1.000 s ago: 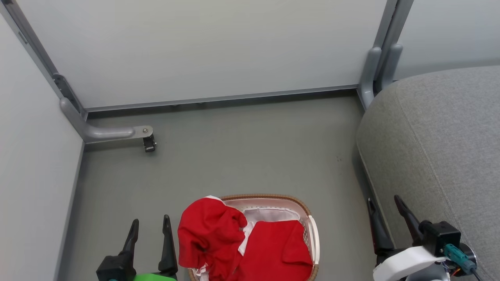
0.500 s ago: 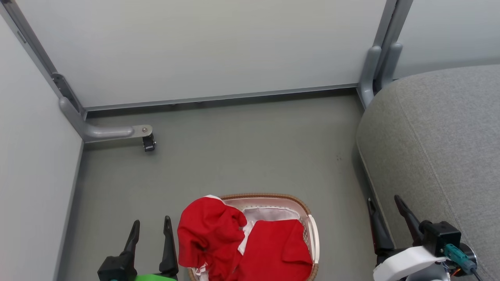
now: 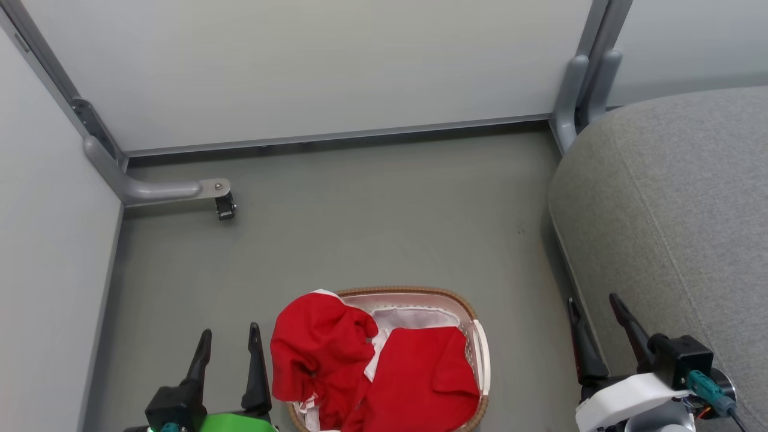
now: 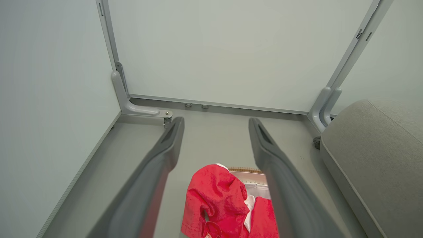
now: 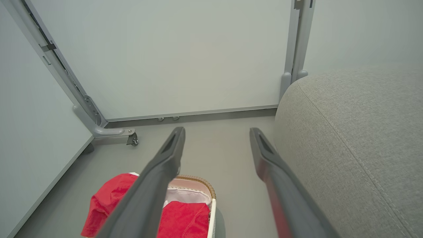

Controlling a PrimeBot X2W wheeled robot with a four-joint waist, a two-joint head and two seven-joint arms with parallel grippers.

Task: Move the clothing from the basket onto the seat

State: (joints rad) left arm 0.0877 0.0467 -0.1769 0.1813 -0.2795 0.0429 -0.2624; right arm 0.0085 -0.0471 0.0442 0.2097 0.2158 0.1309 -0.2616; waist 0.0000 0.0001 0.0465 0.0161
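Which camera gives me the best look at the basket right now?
Head view: it looks down on the basket nearly whole, with the clothing heaped in it. The left wrist view catches a strip of rim; the right wrist view, its far end.

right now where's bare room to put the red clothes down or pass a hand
The seat is bare on top, from its rounded left edge outward. Bare floor stretches between the basket, the back panel and the wheeled bracket. It is crowded at the basket: red clothes heap over its left rim, close beside the left end effector.
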